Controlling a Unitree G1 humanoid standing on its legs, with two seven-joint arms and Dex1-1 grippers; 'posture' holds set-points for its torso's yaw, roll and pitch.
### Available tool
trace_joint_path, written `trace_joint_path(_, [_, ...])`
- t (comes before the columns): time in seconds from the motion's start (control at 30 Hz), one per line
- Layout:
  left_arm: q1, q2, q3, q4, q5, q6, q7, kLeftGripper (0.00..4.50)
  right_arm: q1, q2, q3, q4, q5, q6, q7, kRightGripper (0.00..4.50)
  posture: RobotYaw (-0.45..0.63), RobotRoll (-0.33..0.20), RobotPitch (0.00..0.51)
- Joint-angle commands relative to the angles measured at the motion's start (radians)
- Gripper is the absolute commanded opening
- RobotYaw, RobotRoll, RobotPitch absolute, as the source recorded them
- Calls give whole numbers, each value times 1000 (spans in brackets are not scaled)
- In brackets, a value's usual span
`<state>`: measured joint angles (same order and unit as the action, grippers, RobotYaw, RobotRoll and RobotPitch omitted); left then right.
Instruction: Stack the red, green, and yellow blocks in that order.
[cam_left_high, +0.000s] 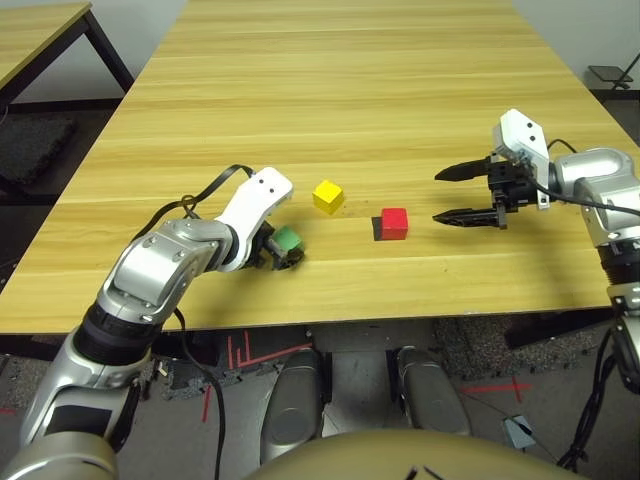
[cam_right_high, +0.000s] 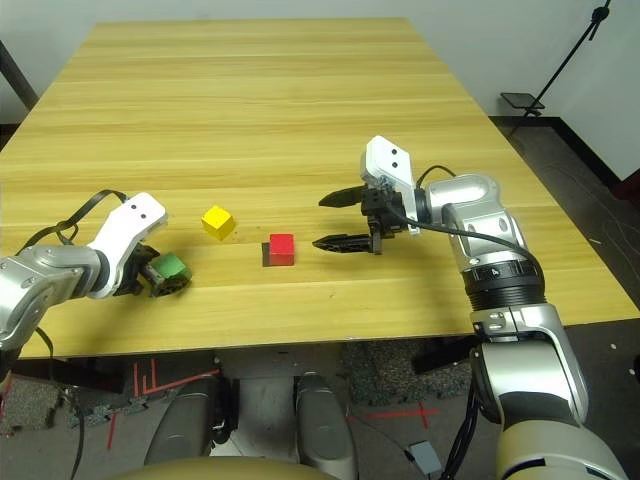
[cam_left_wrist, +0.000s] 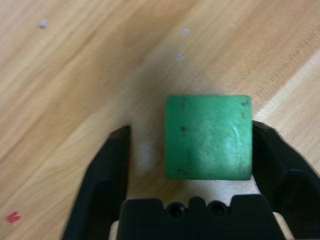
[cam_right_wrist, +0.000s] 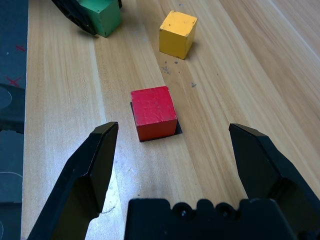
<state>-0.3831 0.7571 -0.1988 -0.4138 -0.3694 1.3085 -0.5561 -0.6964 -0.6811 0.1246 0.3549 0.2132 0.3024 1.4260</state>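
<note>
Presently, left pincer (cam_left_wrist: 192, 165) straddling green block (cam_left_high: 287, 239) on bench (cam_left_high: 330, 90), one finger touching, other apart, right pincer (cam_left_high: 455, 195) agape at red block's (cam_left_high: 394, 222) three o'clock, yellow block (cam_left_high: 327, 195) at its ten o'clock.

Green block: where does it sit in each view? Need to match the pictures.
Left eye view: green block low left of centre, at the left gripper.
Right eye view: far left, left of the yellow block.
Left wrist view: centre, between the fingers, one finger touching.
Right wrist view: top edge, left.
Shared landmark: the yellow block beside it in three views.
</note>
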Motion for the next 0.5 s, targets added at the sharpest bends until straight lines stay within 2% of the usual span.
trace_joint_path(0.03, [5,0,-16,-23,-9,-2,-8,2899,8,-6,-9,-11,14,-3,-4,4500,192,-68,81])
trace_joint_path(0.1, [-5,-5,-15,-26,-15,0,-14,2190,9,-9,-12,-12,23,-7,6,4500,191,-66,78])
trace_joint_path(0.13, [-19,-16,-9,-29,-23,3,-18,2106,13,-12,-14,-14,30,-11,17,4500,190,-66,77])
trace_joint_path(0.3, [-132,-41,-9,-27,-74,-29,-87,2114,44,-32,-31,-46,80,-1,72,4500,177,-63,70])
trace_joint_path(0.4, [-251,-53,-62,28,-87,-161,-210,2114,64,-54,-42,-80,98,20,79,4500,160,-62,67])
trace_joint_path(0.47, [-325,-67,-110,101,-60,-239,-267,2114,73,-64,-45,-102,107,33,72,4500,146,-63,65])
trace_joint_path(0.5, [-355,-78,-144,146,-43,-341,-340,2114,79,-67,-47,-117,112,44,66,4500,138,-63,65])
